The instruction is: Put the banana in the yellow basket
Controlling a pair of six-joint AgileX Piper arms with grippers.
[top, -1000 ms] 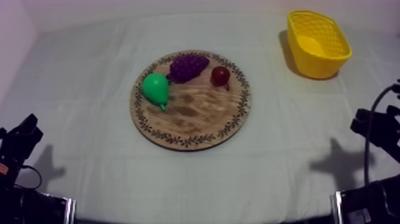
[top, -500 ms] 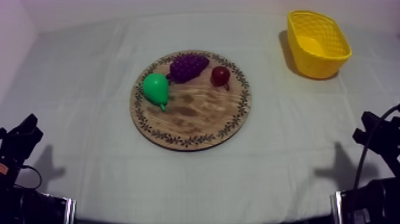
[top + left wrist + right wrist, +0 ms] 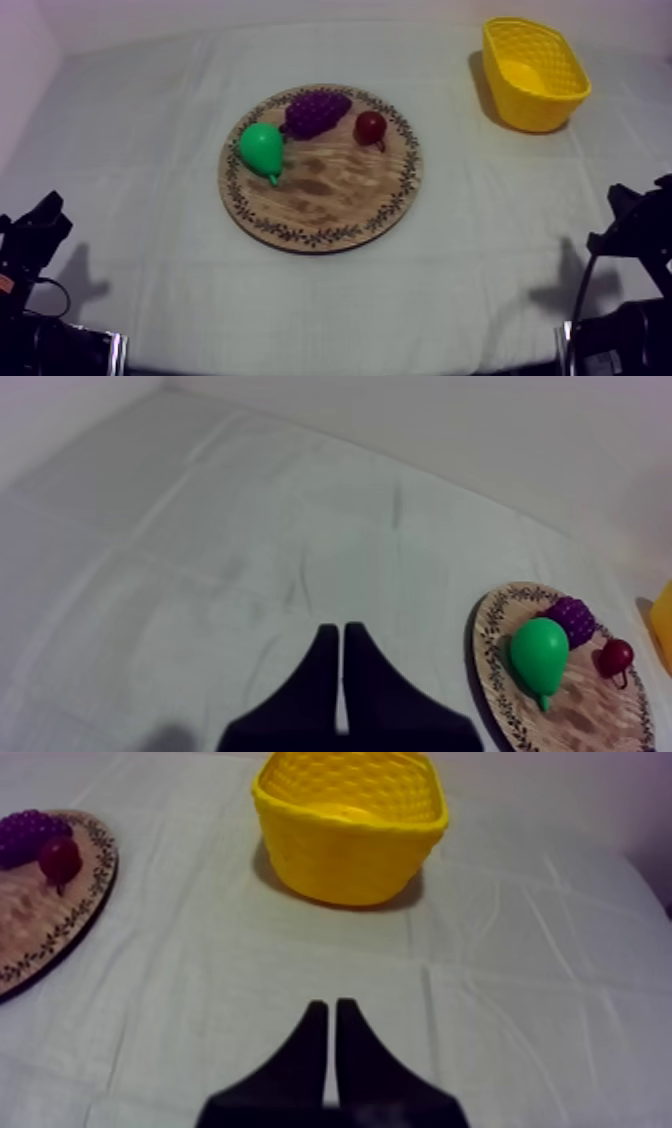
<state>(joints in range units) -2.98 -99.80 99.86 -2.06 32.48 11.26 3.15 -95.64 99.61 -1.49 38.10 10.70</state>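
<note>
— While the left gripper [image 3: 335,628] lies clenched as a narrow wedge over bare cloth [image 3: 250,576], what has changed at the right?

— Over the last second the right gripper [image 3: 331,1004], likewise clenched on nothing, has turned a little in place above the table's near right side. All else is unmoved.

— And the banana?

— None lies on the wooden board [image 3: 340,200], which bears the pear [image 3: 262,148], the grapes [image 3: 315,110] and the small red fruit [image 3: 370,126]. Whether it lies inside the basket cannot be told, yellow against yellow. On this evidence the placing is probably done and the arm is standing still.
</note>
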